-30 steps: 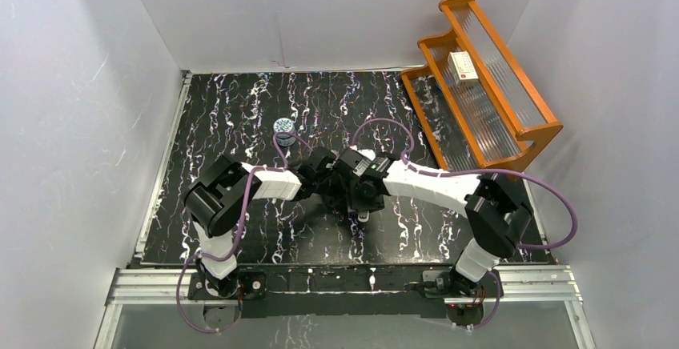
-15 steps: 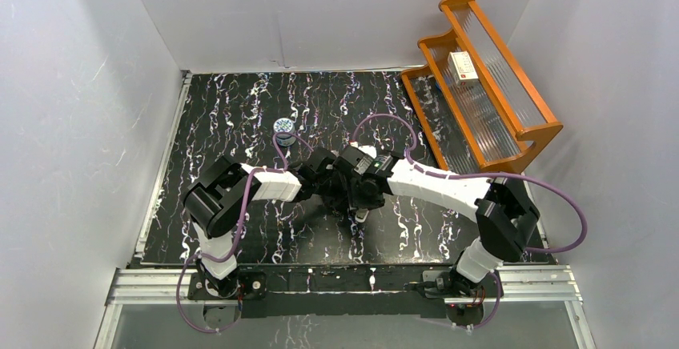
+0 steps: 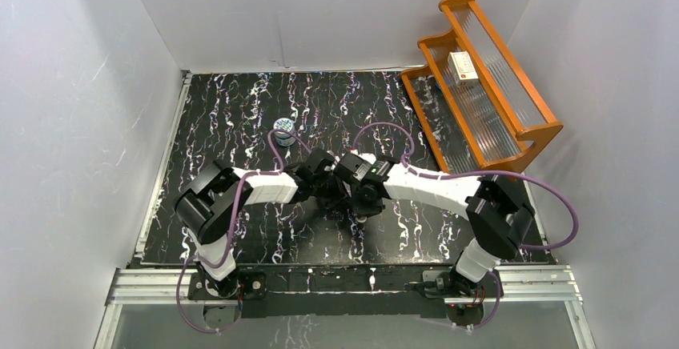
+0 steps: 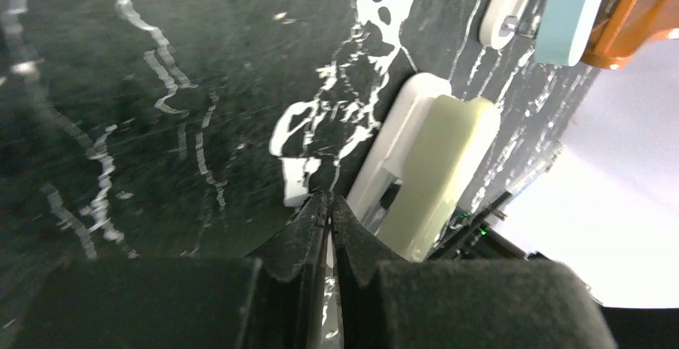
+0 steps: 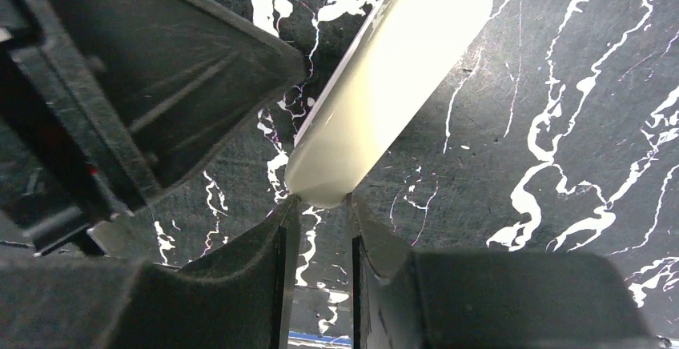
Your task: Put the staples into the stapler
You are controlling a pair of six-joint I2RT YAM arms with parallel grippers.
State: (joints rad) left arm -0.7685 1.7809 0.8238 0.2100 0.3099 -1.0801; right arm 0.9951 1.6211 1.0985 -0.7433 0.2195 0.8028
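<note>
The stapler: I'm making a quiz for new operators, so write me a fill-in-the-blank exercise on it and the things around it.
1. The left gripper, beside the stapler, is ___, fingers pressed together.
2. The right gripper has the ___'s rounded end between its fingertips.
3. The rack holding the white box stands at the table's far ___ corner.
Missing words: shut; stapler; right.

The stapler (image 5: 392, 85) is smooth cream plastic, glossy on top, over a white base. The counter (image 3: 240, 109) looks like polished black stone veined white, possibly printed laminate. The rack (image 3: 532, 133) is varnished orange wood with ribbed clear panels.
</note>
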